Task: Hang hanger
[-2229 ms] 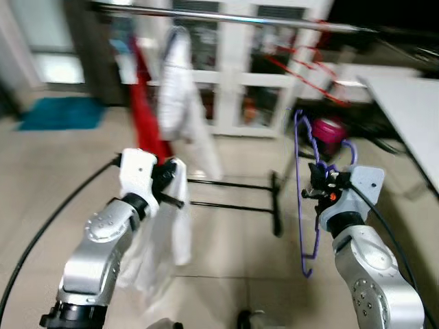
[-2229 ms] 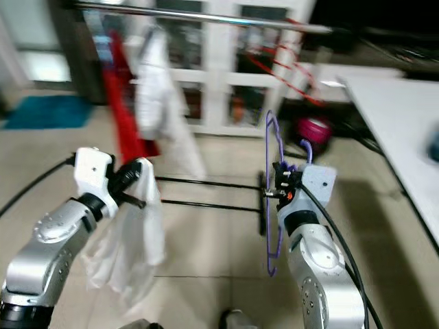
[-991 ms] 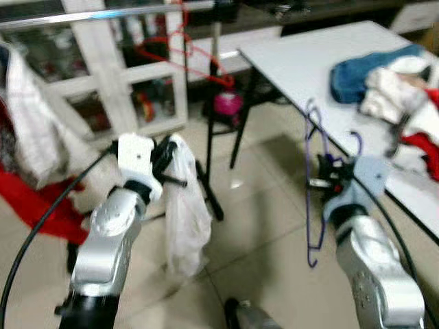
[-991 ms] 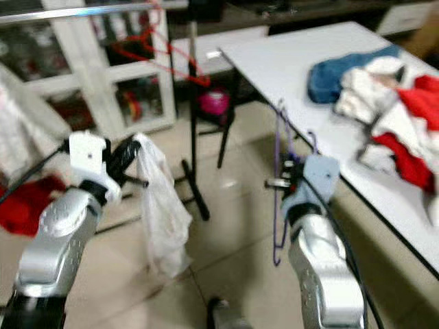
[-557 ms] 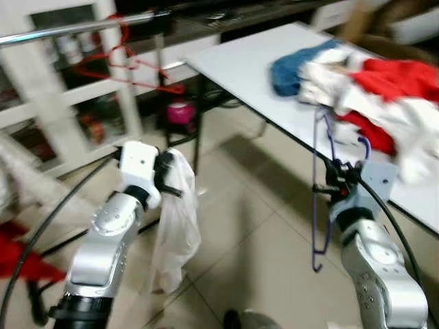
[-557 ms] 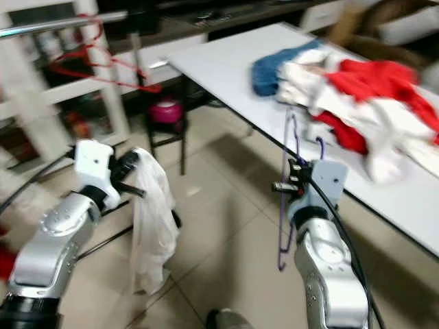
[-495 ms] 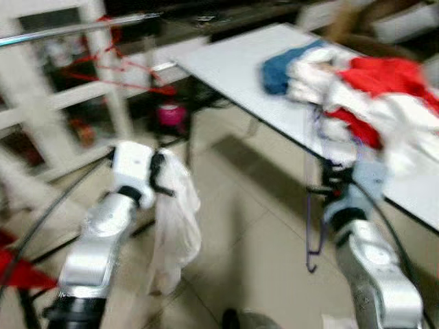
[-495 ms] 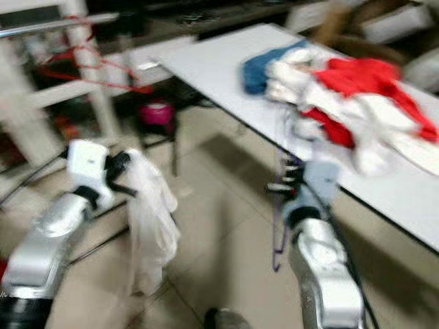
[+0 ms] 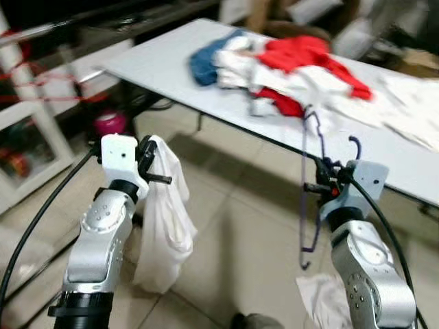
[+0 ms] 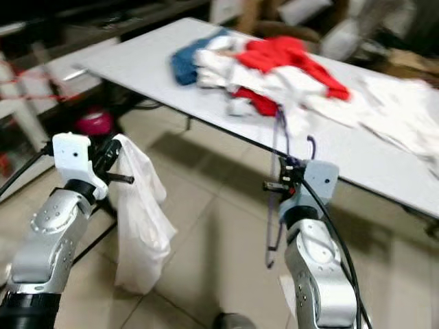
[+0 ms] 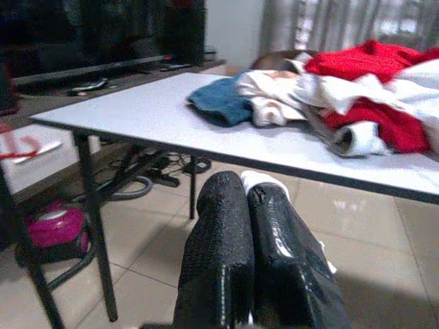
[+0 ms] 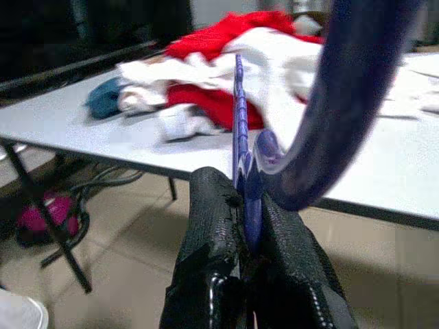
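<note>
Closest in, low on the tiled floor (image 9: 240, 240), a crumpled pale cloth (image 9: 319, 301) lies by the right arm's elbow. Just above, the right gripper (image 12: 247, 226) has its two black fingers clamped on the purple hanger (image 9: 306, 192), which stands upright in front of the table edge, its hook rising above the wrist and its long wire loop dangling below. The right wrist view brings that grip close: the hanger's wire is squeezed between the pads and its thick hook curves overhead.

Across from it, the left gripper (image 11: 250, 226) holds a white garment (image 9: 164, 226) that droops in a long fold toward the floor. From the head views the cloth hides the grip; the left wrist view shows the fingers pressed together with a scrap of white poking out at their tips.

Beyond both arms stands the white table (image 9: 158, 65), heaped with red, white and blue clothes (image 9: 274, 65). Under its far end sits a pink object (image 9: 110, 123) on the floor.
</note>
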Controlling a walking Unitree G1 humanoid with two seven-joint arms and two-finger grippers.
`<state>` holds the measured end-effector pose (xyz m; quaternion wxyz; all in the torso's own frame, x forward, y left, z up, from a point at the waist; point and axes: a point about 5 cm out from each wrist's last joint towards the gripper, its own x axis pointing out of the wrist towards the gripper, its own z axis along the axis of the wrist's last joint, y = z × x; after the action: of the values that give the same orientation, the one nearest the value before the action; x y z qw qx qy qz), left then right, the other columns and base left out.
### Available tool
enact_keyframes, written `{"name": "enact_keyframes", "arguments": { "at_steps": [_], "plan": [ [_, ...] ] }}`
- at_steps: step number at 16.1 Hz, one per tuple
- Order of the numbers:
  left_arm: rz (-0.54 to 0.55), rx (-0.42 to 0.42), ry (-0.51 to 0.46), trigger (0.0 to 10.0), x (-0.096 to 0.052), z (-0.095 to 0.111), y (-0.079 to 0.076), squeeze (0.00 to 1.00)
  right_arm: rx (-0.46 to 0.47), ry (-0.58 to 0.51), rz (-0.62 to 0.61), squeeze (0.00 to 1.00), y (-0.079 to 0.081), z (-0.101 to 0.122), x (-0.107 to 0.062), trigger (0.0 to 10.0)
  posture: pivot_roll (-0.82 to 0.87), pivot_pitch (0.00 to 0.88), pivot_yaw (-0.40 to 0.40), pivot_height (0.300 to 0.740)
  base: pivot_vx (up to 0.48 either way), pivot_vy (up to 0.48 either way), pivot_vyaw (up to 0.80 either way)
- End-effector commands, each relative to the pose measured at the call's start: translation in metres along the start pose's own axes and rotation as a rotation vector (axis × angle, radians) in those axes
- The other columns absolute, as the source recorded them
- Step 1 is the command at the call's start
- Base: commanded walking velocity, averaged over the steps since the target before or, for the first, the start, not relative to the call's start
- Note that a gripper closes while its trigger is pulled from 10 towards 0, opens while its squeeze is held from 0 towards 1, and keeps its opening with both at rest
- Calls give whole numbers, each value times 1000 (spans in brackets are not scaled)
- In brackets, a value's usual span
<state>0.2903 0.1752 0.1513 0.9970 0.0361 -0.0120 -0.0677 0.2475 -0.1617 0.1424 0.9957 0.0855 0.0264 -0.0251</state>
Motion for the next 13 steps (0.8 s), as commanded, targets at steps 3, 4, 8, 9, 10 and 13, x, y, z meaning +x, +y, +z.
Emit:
{"name": "enact_keyframes", "arguments": {
  "at_steps": [3, 4, 8, 9, 10, 13],
  "plan": [
    [-83, 24, 81, 10000, 4, -1, -6, 0, -4, -23, -31, 0, -8, 7, -1, 10000, -126, 45, 0, 740, 0, 0, -800],
    [-96, 24, 63, 10000, 3, -1, -6, 0, -20, -11, -24, 0, -7, 6, -2, 10000, -126, 45, 0, 740, 0, 0, -800],
    [-108, 42, 71, 10000, 3, 1, -9, 0, -22, -2, -17, 0, -4, 3, 0, 10000, -127, 44, 0, 740, 0, 0, -800],
    [-126, 37, 79, 10000, 4, 1, -11, 0, -37, 10, -5, 0, -3, 1, -1, 10000, -127, 44, 0, 740, 0, -244, -800],
    [-126, 38, 76, 10000, 4, 2, -12, 0, -40, 11, -6, 0, -3, 1, -1, 10000, -128, 50, 0, 740, 0, -322, -800],
    [-122, 34, 79, 10000, 5, 1, -14, 0, -39, 23, -2, 0, -5, 2, -1, 10000, -138, 53, 3, 740, 0, -344, -473]
  ]
}}
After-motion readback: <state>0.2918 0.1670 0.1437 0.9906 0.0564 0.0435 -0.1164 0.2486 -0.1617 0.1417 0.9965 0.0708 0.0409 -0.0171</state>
